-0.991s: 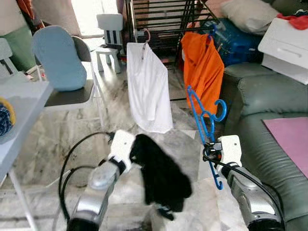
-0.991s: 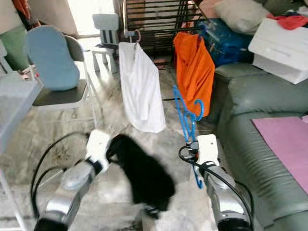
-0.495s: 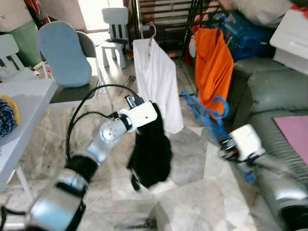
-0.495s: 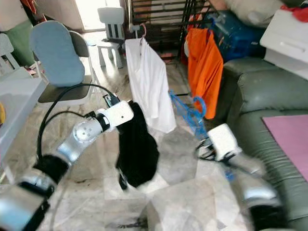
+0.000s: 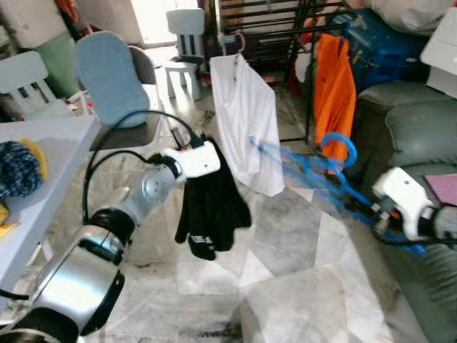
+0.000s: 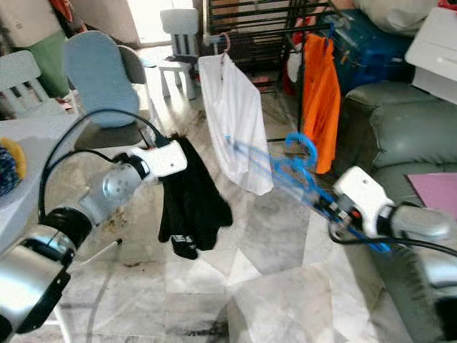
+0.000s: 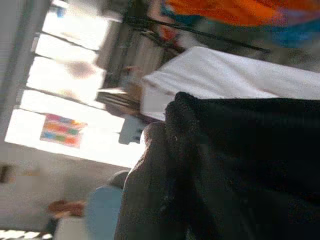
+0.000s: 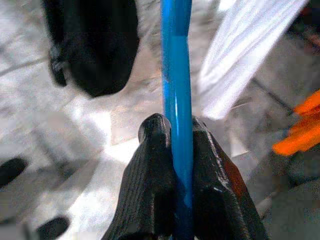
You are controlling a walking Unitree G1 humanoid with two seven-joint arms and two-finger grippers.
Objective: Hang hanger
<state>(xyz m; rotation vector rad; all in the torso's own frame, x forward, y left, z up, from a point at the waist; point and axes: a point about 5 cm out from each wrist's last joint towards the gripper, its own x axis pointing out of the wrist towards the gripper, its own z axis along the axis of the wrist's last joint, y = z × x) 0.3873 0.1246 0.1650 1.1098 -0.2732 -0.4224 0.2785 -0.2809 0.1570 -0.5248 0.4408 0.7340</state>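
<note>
Since earlier, the right end effector (image 8: 173,150) apparently tilted the blue hanger (image 5: 314,171) sideways.

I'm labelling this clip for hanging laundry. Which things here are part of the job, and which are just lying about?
In the job:
blue hanger, clamped in the right gripper
black garment, held by the left gripper
drying rack

Lying about:
white shirt
orange garment
chair
sofa

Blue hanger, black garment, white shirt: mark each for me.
blue hanger (image 6: 300,148), right eye view, on its hook.
black garment (image 5: 211,207), left eye view, mid-cloth below the left pincer.
white shirt (image 5: 246,121), left eye view, centre of its front.
</note>
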